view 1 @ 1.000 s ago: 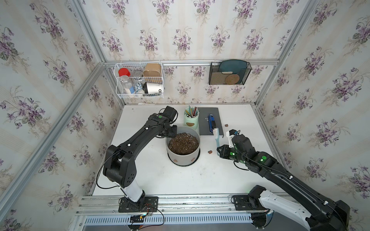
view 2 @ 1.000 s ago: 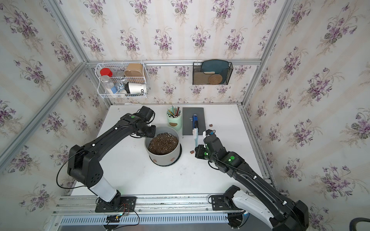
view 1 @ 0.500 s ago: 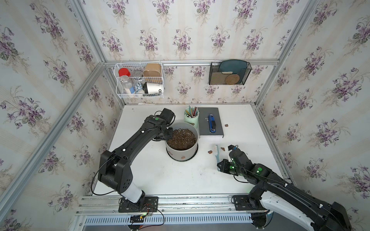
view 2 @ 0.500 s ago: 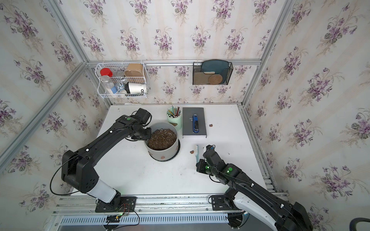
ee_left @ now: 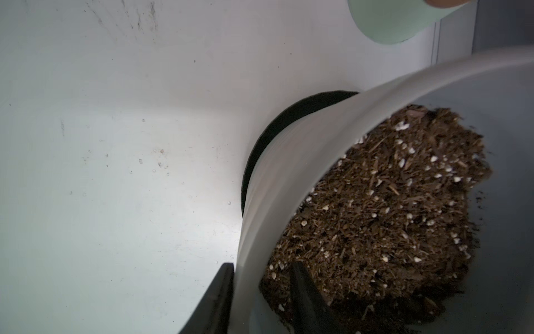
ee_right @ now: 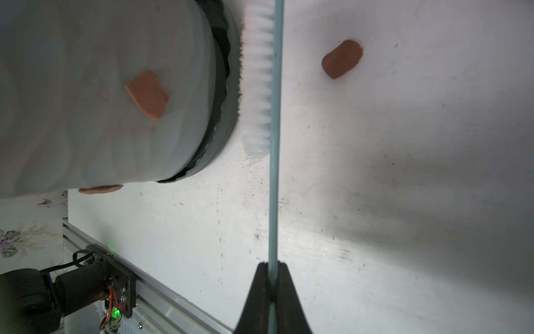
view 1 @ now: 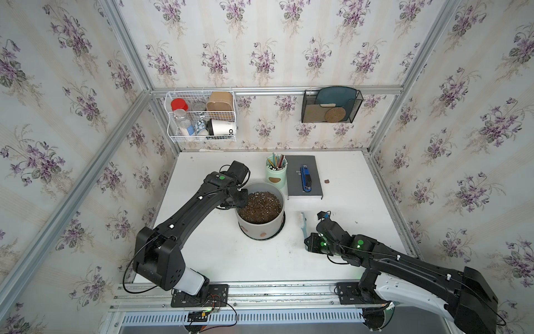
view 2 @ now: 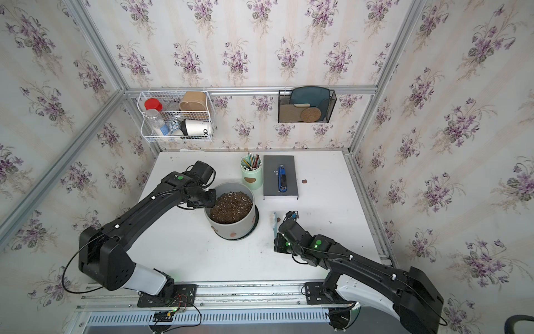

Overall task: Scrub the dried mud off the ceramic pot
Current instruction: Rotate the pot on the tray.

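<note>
**Change since a second ago:** the right arm has drawn back toward the near edge. It has carried the brush point(view 1: 303, 224) from the book's near corner to just right of the ceramic pot point(view 1: 260, 230). The left arm has shifted a little toward the near left, still at the pot's far-left rim.

**Ceramic pot:** a pale grey cylinder, upright on a black saucer point(view 1: 281, 225) at mid-counter point(view 1: 231, 260). It is filled with dark speckled soil point(view 1: 260, 206).

**Dried mud point(view 1: 263, 234):** reddish-brown patches on the pot's near wall. One patch point(ee_right: 147, 94) shows plainly in the right wrist view. One loose flake point(view 2: 278, 219) lies on the counter just right of the brush head, and another point(view 1: 327, 181) lies right of the book.

**Left tool point(ee_left: 261, 264):** astride the pot's rim, with one finger point(ee_left: 219, 297) outside the wall and the other inside the pot, above the soil. A strip of soil shows between the inner finger and the wall, so the jaws are released, not pinching.

**Right tool point(ee_right: 270, 264):** clenched on the brush's thin teal handle point(ee_right: 274, 173), low over the counter to the near right of the pot. The white bristles point(ee_right: 257, 72) face the pot, a little short of the saucer's rim. They do not touch it.

**Other stock:** a mint cup point(view 1: 276, 177) of pencils stands just beyond the pot. A grey book point(view 1: 293, 188) lies to the cup's right with a blue item on top.
</note>
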`<state>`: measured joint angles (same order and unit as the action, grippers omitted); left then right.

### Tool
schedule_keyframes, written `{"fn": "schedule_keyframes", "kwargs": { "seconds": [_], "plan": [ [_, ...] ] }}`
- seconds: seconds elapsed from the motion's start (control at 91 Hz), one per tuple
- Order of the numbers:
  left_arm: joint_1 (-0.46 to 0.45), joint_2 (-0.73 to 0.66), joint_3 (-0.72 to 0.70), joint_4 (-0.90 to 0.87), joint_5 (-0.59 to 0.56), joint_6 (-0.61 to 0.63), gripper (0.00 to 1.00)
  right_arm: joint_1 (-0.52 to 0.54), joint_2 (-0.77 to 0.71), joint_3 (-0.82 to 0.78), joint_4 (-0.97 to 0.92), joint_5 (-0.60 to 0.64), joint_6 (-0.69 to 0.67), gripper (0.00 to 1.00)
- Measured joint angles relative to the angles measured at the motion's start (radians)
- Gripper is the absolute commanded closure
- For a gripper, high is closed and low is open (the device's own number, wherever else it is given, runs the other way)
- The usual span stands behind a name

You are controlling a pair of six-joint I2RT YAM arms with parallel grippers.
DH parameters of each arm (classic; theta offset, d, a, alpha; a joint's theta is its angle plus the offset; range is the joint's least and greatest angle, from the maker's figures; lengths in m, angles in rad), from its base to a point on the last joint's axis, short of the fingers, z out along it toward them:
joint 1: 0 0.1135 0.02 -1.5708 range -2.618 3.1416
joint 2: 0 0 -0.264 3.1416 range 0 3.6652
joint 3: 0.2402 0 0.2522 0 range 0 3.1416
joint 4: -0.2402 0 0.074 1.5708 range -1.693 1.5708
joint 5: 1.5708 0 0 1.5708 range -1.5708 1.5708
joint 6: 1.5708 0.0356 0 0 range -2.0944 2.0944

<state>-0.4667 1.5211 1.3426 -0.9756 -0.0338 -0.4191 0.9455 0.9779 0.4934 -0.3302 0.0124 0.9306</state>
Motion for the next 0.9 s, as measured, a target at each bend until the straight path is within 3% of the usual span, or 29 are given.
{"fn": "schedule_keyframes", "kwargs": {
  "seconds": [0.33, 0.528, 0.659, 0.78, 0.901],
  "plan": [
    [0.002, 0.075, 0.044, 0.051, -0.035, 0.051, 0.65, 0.067, 0.119, 0.032, 0.062, 0.040, 0.065, 1.00],
    [0.003, 0.064, 0.011, 0.048, -0.036, 0.103, 0.89, 0.081, 0.143, 0.048, 0.084, 0.055, 0.082, 1.00],
    [-0.002, 0.047, -0.002, 0.043, -0.014, 0.069, 0.96, 0.081, 0.155, 0.060, 0.085, 0.070, 0.084, 1.00],
    [0.002, 0.026, -0.014, 0.029, -0.026, 0.042, 0.95, 0.081, 0.178, 0.074, 0.077, 0.077, 0.084, 1.00],
    [0.002, 0.003, -0.035, 0.028, -0.022, 0.036, 0.80, 0.080, 0.204, 0.103, 0.073, 0.088, 0.082, 1.00]
  ]
}}
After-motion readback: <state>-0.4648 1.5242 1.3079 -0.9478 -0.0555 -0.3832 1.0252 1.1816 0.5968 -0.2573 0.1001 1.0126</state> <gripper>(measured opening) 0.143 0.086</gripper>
